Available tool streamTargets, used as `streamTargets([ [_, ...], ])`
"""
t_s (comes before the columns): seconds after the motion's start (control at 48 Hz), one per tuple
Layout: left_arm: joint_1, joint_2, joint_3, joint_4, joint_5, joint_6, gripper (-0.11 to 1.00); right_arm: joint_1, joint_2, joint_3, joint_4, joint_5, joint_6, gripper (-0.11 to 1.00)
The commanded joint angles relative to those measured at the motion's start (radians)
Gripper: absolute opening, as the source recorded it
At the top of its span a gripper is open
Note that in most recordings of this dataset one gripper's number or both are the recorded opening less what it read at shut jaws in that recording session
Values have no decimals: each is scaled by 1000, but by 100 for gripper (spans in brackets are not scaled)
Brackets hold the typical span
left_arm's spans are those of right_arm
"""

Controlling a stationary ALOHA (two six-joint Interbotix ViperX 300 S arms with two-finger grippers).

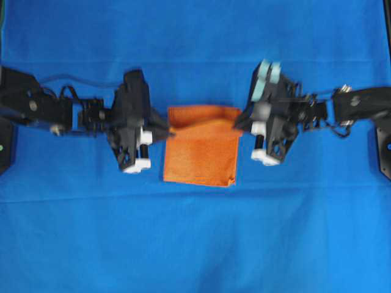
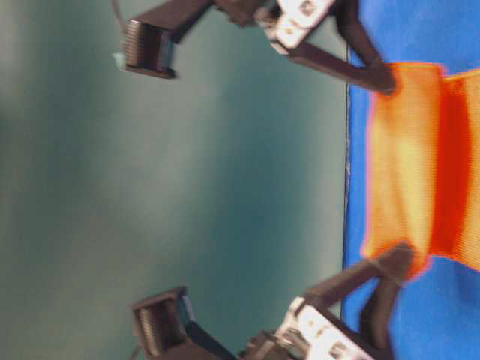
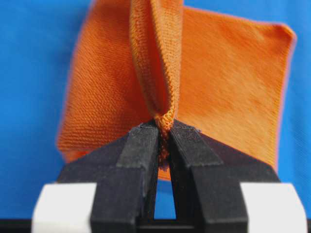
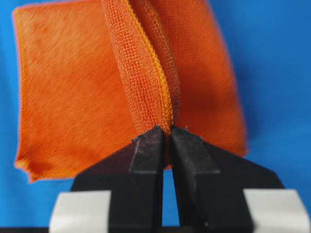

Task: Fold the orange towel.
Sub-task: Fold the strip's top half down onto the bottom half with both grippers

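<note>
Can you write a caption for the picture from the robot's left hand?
Left gripper, jaws shut, pinching the orange towel over the blue table.

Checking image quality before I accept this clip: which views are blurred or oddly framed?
Overhead: soft throughout, the arms and towel edges smeared. Table-level: rotated sideways and heavily blurred, the towel glowing at its rim. Left wrist: left gripper and pinched hem sharp, the far cloth softer. Right wrist: right gripper sharp, the towel's right edge blurred.
</note>
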Motion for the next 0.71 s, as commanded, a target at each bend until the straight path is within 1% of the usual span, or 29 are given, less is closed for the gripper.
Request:
streamTargets([
  [0.0,-37,9,-3,-2,-48,-5,3,31,34,-15,34,-23,-3,5],
  [0.188,-91,80,-5,-2,-83,-6,3,98,91,-26,101,-60,-3,5],
  [0.271,-97,109,-8,-2,-92,-6,3,114,101,-29,117,-64,-3,5],
  [0.375,-95,143,-6,-2,-104,-6,5,115,109,-31,127,-71,-3,5],
  [0.459,-95,147,-5,-2,-104,-6,12,118,118,-34,135,-86,-3,5],
  [0.688,-94,146,-6,-2,-104,-5,38,127,144,-48,167,-106,-3,6],
])
